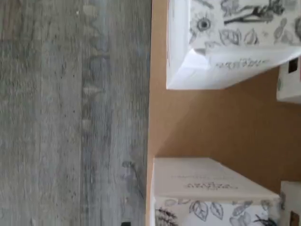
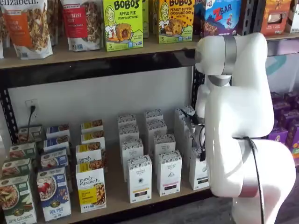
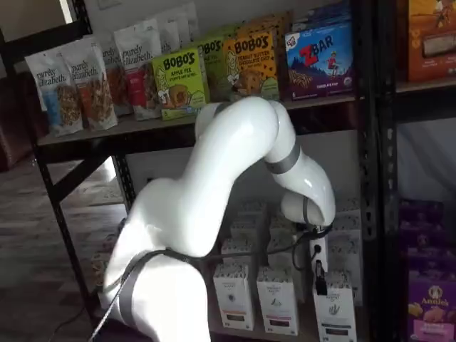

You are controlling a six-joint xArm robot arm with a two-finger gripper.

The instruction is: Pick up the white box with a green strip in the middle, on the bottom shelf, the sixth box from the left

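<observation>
The end effector (image 3: 318,279) hangs low over the bench (image 2: 116,189). Only its black fingers show, side-on, so I cannot tell if it is clenched or released. The white box (image 3: 335,313) stands upright beside the fingers, at the front edge, in both shelf views. Wrist view: 2 patterned-top cartons (image 1: 225,42) w/ bare board between.

— Where's the arm?
— Bent over and reaching low, its white wrist turned downward in both shelf views.
— And the tool (image 3: 318,279)?
— One dark finger seen side-on; gap or no gap, can't tell.
</observation>
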